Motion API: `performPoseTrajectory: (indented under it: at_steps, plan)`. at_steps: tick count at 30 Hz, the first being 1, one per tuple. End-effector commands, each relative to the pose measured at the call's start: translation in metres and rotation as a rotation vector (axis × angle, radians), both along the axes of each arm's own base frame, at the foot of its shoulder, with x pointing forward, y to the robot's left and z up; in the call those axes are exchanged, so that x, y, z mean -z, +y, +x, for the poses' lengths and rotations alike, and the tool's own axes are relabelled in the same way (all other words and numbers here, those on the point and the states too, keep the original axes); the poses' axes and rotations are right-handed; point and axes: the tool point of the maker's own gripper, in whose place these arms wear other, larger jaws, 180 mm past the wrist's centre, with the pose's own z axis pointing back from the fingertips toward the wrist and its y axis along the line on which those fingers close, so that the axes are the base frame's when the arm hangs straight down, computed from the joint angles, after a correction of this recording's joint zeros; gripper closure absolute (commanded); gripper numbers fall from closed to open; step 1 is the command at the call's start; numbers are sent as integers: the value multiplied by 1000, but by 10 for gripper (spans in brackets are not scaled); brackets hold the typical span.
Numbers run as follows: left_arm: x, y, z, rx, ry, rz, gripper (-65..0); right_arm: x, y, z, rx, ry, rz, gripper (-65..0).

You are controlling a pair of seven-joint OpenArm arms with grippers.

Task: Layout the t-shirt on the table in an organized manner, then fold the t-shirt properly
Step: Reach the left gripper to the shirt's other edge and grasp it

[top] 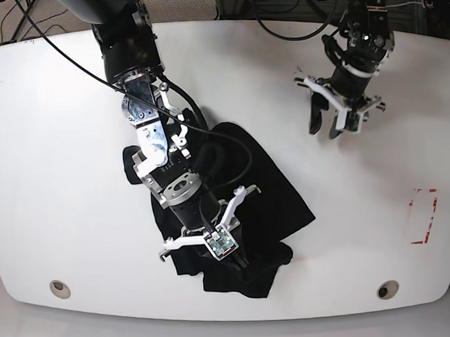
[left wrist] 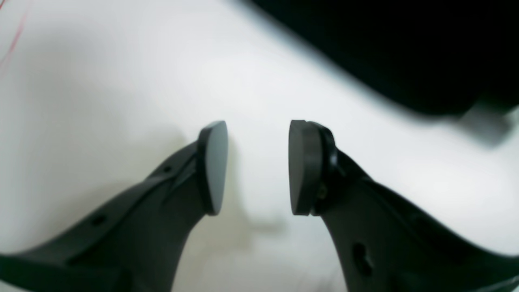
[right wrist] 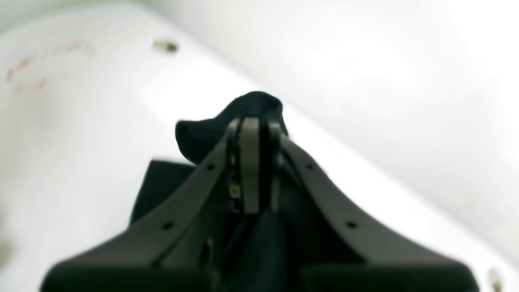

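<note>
Right pincer (right wrist: 253,162) pinches t-shirt (right wrist: 243,109); wrist view shows left pincer (left wrist: 257,166) agape, empty.

T-shirt (top: 278,196) partly behind right arm (top: 161,152)

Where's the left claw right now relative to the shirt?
In the base view the left claw hangs open over bare table at upper right, well clear of the t-shirt, which lies bunched at lower centre under the right claw.
</note>
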Motion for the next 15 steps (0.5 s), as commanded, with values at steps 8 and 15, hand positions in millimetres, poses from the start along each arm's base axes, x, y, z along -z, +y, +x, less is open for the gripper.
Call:
performPoseTrajectory:
  at_steps: [8, 15]
  plan:
    - [-15, -31, 59, 8, -35, -82, -251, -51, -4, -3, -3, -127, 9, 0]
    - [6, -22, 88, -39, 19, -110, -453, -58, -8, -7, -4, -151, 4, 0]
